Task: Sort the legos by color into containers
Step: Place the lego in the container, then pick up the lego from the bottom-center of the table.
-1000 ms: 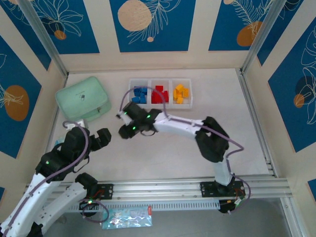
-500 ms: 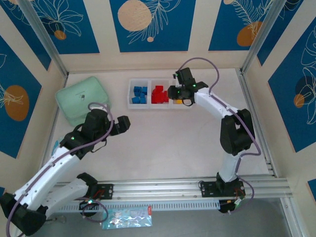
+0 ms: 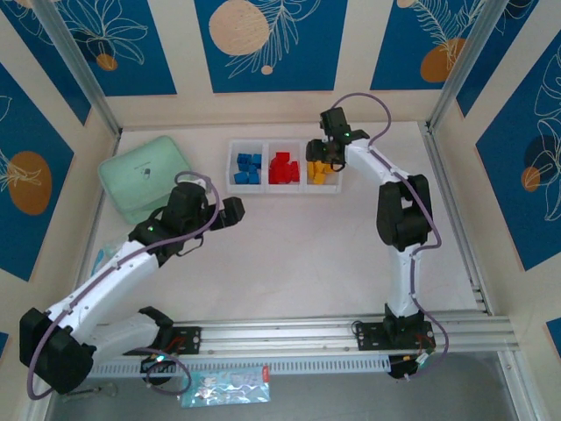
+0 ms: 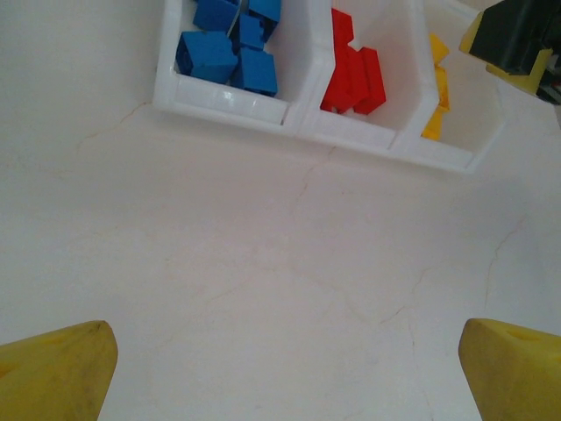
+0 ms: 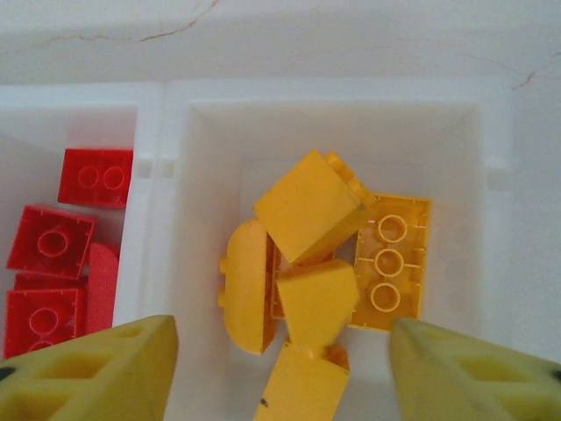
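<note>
The white three-compartment tray [image 3: 285, 186] holds blue legos [image 3: 249, 167] on the left, red legos [image 3: 281, 167] in the middle and yellow legos [image 3: 320, 168] on the right. My right gripper [image 3: 323, 154] hangs open just above the yellow compartment. In the right wrist view several yellow legos [image 5: 320, 263] lie piled below the right gripper [image 5: 280, 368], with red legos [image 5: 61, 254] beyond the partition [image 5: 151, 175]. My left gripper [image 3: 235, 210] is open over bare table in front of the tray [image 4: 351, 132], nothing between its fingers [image 4: 61, 373].
A mint-green lidded box [image 3: 147, 175] sits left of the tray, close behind the left arm. The right arm's gripper [image 4: 517, 39] shows over the tray's yellow end in the left wrist view. Aluminium rails run along the near and right table edges.
My right gripper swung from the table in front of the blue compartment across to above the yellow compartment. My left gripper moved forward and right toward the tray.
</note>
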You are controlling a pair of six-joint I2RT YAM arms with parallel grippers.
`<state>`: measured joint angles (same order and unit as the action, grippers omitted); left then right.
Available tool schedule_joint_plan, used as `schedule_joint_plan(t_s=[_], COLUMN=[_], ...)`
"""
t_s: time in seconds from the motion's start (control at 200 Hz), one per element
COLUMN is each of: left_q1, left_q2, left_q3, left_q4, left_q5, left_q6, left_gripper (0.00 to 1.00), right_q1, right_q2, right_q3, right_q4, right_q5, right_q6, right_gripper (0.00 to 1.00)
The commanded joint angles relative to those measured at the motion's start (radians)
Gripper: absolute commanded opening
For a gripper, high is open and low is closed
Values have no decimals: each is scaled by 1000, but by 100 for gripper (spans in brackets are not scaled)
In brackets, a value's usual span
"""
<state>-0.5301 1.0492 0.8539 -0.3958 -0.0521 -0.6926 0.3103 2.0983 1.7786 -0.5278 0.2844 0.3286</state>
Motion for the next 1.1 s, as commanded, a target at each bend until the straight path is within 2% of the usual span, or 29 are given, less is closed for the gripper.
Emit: schedule_joint_plan(t_s=[0.0, 0.13, 0.235, 0.32, 0.445, 0.54, 0.595, 0.68, 0.745, 0.805, 0.835, 0.985, 1.045, 1.095], left_q1=[32, 83, 147, 211, 294, 324, 328, 344, 347, 350, 350, 365, 371, 370], left_q2=[3, 6, 11, 11, 26, 47, 64, 119, 166, 233, 267, 444, 523, 554], left_q3=[14, 1, 2, -13, -101, -207, -298, -424, -478, -515, -528, -565, -585, -588], left_q4=[35, 43, 22, 16, 127, 310, 507, 800, 982, 1154, 1229, 1452, 1560, 1620], left_q5=[-1, -43, -146, -278, -433, -513, -553, -532, -493, -432, -403, -308, -240, -240], left_q6=[38, 82, 135, 167, 269, 417, 512, 626, 682, 731, 760, 750, 770, 784], left_gripper=[100, 100, 100, 99, 99, 99, 99, 99, 99, 99, 99, 99, 99, 99], right_q1=[3, -21, -66, -119, -213, -306, -344, -389, -415, -416, -395, -263, -289, -332], right_q2=[-129, -290, -443, -565, -683, -696, -694, -675, -664, -641, -638, -603, -601, -584], right_q3=[-45, -216, -402, -563, -810, -982, -1077, -1212, -1216, -1243, -1240, -1292, -1322, -1348], right_q4=[6, 63, 132, 201, 368, 544, 684, 931, 947, 1054, 1046, 1200, 1251, 1309], right_q5=[-10, 5, 57, 126, 219, 197, 159, 58, -36, -138, -139, -92, -145, -231], right_q6=[-4, 28, 54, 64, 38, 22, -3, -44, -38, -58, -83, -246, -235, -209], right_gripper=[71, 89, 100, 99, 99, 99, 99, 99, 99, 99, 99, 99, 99, 99])
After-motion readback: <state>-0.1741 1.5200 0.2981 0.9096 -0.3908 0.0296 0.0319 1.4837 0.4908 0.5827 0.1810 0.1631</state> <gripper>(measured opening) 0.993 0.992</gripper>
